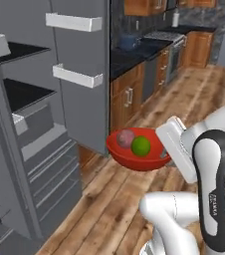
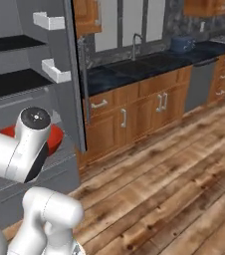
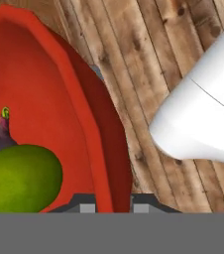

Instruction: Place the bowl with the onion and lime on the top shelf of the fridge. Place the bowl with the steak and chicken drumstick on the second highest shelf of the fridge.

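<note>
2 fingers point(image 3: 86, 207) pinch bowl point(image 1: 134, 158) rim; end effector point(image 3: 113, 206) level.

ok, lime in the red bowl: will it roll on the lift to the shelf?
Likely rolls: the lime is round and loose in the bowl. The onion beside it blocks one side. The gripper pinches one rim, so tilt seems possible.

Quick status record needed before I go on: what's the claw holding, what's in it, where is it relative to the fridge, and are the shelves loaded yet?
claw: shut on the rim of the red bowl
bowl contents: onion and lime, side by side
bowl position: held in the air over the wooden floor, right of the open fridge, lower than both upper shelves
top shelf: nothing on the visible part
second highest shelf: nothing on the visible part
</note>
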